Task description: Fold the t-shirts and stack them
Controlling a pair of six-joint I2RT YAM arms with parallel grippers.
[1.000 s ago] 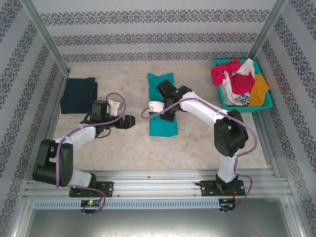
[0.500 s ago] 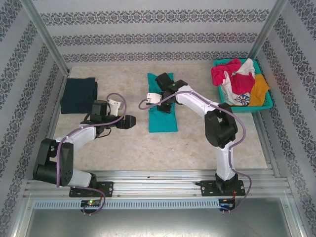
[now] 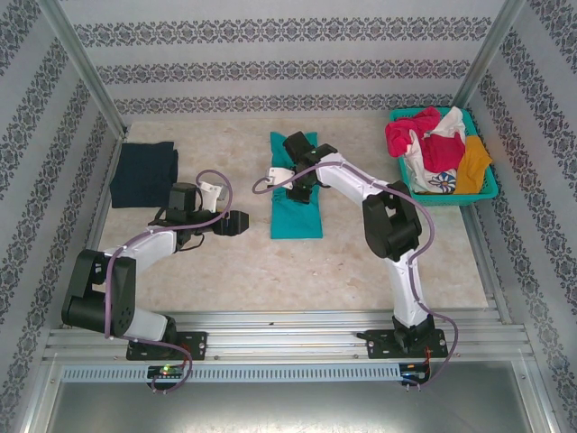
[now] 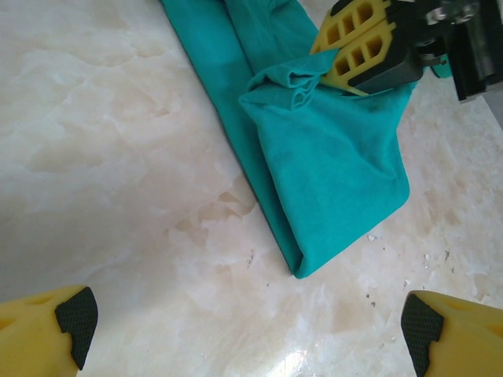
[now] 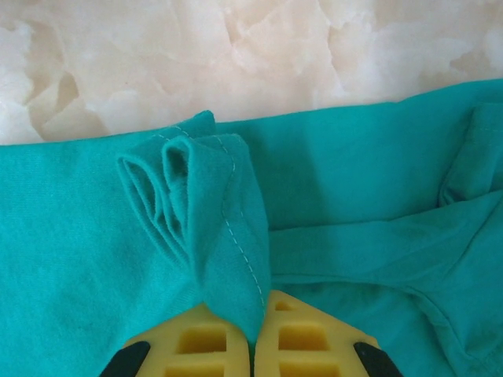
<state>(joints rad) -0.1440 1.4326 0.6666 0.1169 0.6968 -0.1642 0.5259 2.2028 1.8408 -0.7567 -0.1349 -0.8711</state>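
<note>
**Second shirt mid-fold, a basketful to go**

The right claw (image 5: 253, 345) is clamped on a bunched hem of the teal shirt (image 5: 354, 196), which lies as a long strip mid-table with one end doubled over. The left claw (image 4: 247, 318) hangs wide open just beside it, holding nothing. A navy shirt (image 3: 142, 173) lies folded at far left, so one looks done. A magenta, orange and white heap (image 3: 433, 149) sits unfolded in the basket (image 3: 488, 191). The teal shirt's print is hidden, and the heap's count is hard to tell.
</note>
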